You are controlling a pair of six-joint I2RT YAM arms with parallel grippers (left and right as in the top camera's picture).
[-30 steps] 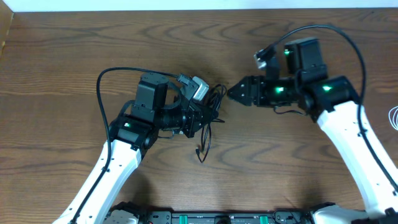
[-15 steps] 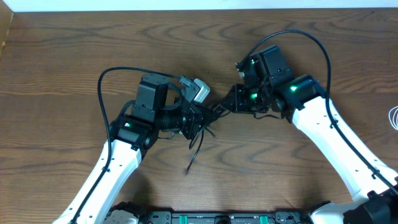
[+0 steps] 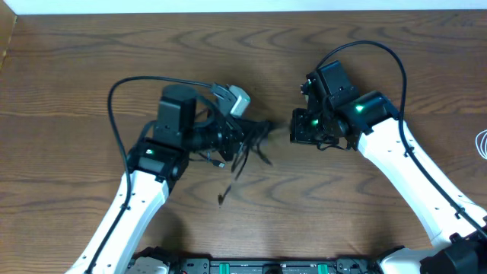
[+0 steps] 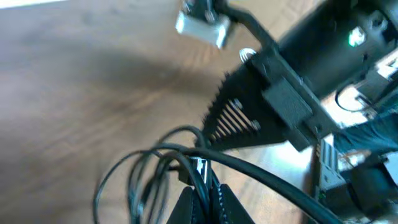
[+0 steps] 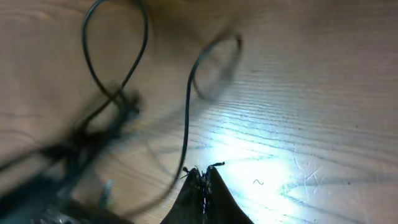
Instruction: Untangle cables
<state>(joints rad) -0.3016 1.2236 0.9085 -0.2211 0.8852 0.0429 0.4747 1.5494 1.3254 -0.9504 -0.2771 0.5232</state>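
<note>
Left hand (image 3: 242,139) pinched closed, right hand (image 3: 293,132) closed too (tips facing, apart); both arms angled inward.

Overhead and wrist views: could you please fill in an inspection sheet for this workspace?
Surface: wood table.
Job's things: black cables bunched between the arms, one end trailing toward the near edge; white cable at the right edge.
Clutter: nothing seen.
Grippers: left gripper shut on black cables; right gripper shut, fingers holding nothing.
Cables: arm wires loop over each arm.
Surroundings: white strip beyond the far edge.
</note>
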